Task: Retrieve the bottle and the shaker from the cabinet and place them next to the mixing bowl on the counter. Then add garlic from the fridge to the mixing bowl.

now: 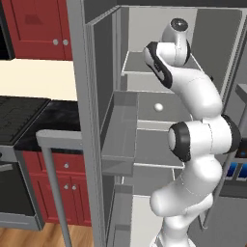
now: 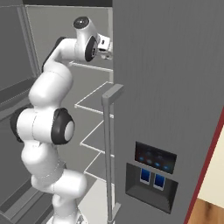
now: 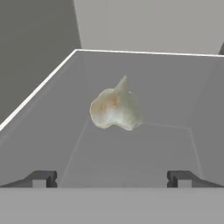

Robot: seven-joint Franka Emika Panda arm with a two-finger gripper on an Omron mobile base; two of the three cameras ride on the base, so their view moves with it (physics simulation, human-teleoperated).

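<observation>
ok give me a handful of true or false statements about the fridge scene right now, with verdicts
1. The garlic lies on a grey shelf inside the fridge. True.
2. The fingers are clamped on the garlic. False: they stand wide apart, with the garlic ahead of them and untouched.
3. The fridge door is shut. False: it stands open, and the arm reaches inside.
4. In the hand view the garlic sits roughly midway between the two fingers. True.
5. A bowl sits on the shelf beside the garlic. False: the garlic lies alone on the visible part of that shelf.
</observation>
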